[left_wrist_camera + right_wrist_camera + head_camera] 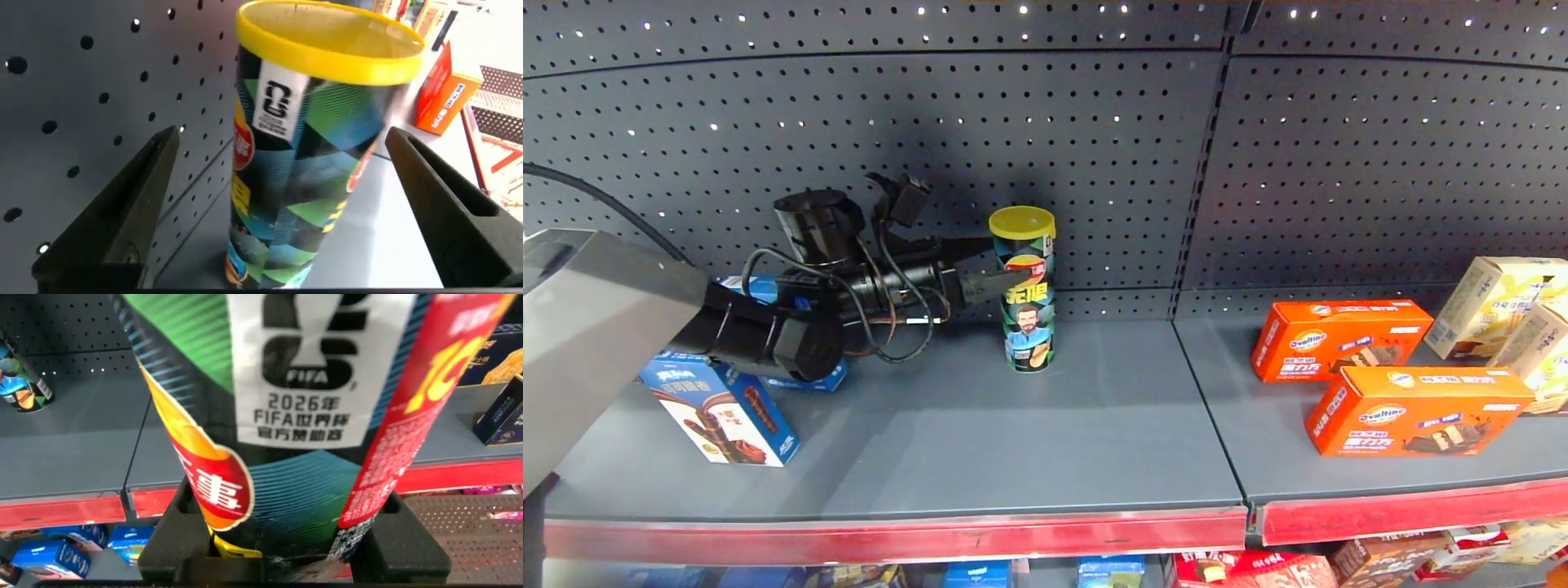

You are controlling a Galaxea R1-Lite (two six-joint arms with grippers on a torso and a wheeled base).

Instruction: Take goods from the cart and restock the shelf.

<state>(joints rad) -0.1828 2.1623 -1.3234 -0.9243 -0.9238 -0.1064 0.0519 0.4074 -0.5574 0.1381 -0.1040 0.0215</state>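
- Head view: the left gripper [1013, 265] reaches along the back of the shelf [1013, 441] to the standing can [1029, 327]. This is a tall tube with a yellow lid, upright just in front of the pegboard [1094, 147].
- The gripper is level with the can's upper half, with one finger passing in front of the can and the other behind it.
- A blue box [723, 408] stands near the shelf's front edge under the left arm. Two orange boxes [1339, 339] lie flat on the next shelf section to the right, with cream boxes [1494, 306] beyond them.
- Left wrist view: the left gripper [282, 135] is spread wide, with the standing can [319, 147] between its fingers [131, 220]. A gap shows on both sides, so neither finger touches the can, whose base rests on the shelf [384, 220].
- Right wrist view: the right gripper [286, 539] is clamped on the held can [286, 400], a second tube of the same kind. Its fingers [184, 527] press against the lower end on both sides.
- Farther off, the standing can [20, 376] is upright on the shelf [73, 457], well apart from the held can.
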